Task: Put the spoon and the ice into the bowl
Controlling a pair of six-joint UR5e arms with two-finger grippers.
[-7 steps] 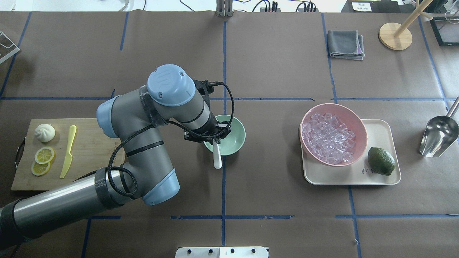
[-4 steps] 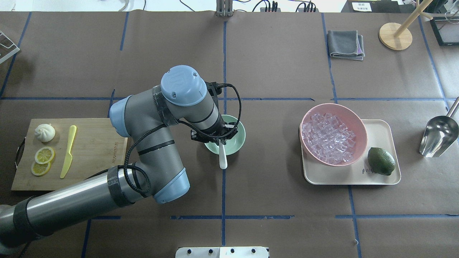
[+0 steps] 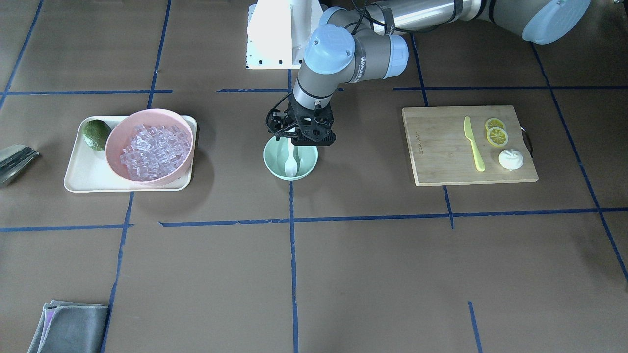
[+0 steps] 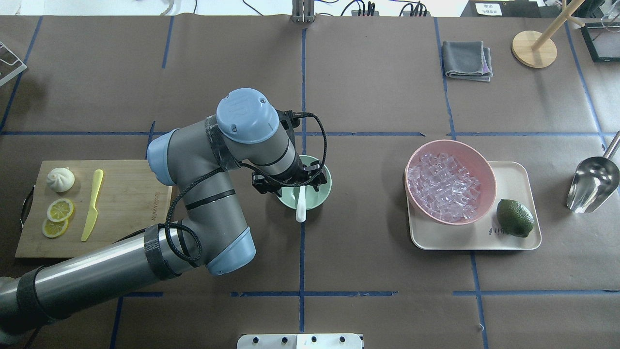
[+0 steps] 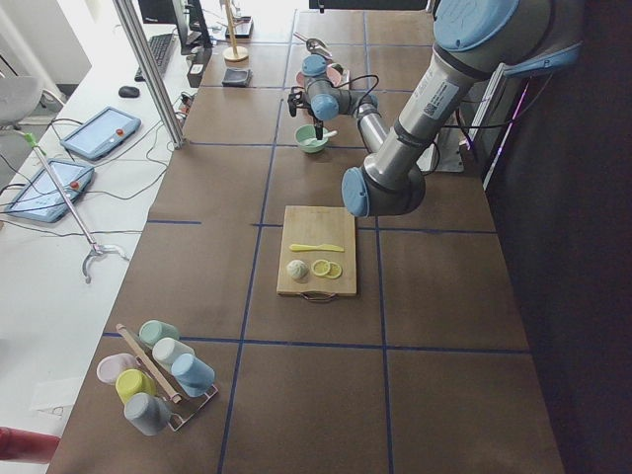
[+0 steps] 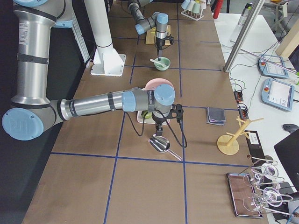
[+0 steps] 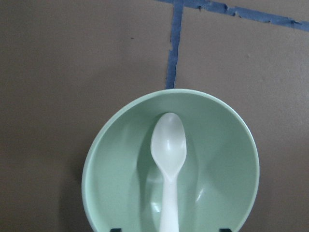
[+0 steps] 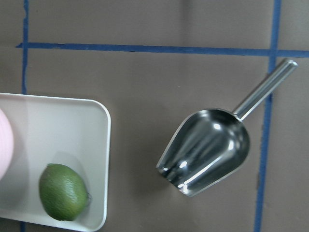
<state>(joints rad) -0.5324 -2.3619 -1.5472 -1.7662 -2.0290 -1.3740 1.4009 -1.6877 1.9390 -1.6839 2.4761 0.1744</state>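
Since a moment ago the left gripper has spread its fingers and let go, and the spoon has sunk lower into the bowl. The left arm is reaching over the table, its gripper hanging straight above the bowl with the jaws standing wide apart and touching nothing. The right gripper is hovering above a metal scoop (only a side view is catching it, so I cannot tell whether it is open or closed). Well off to the left gripper's right, a tray is carrying the pink bowl. Directly beneath the left gripper the spoon is lying in the bowl, scoop on the side away from the robot, handle leaning out over the near rim. The ice is lying heaped in the pink bowl.
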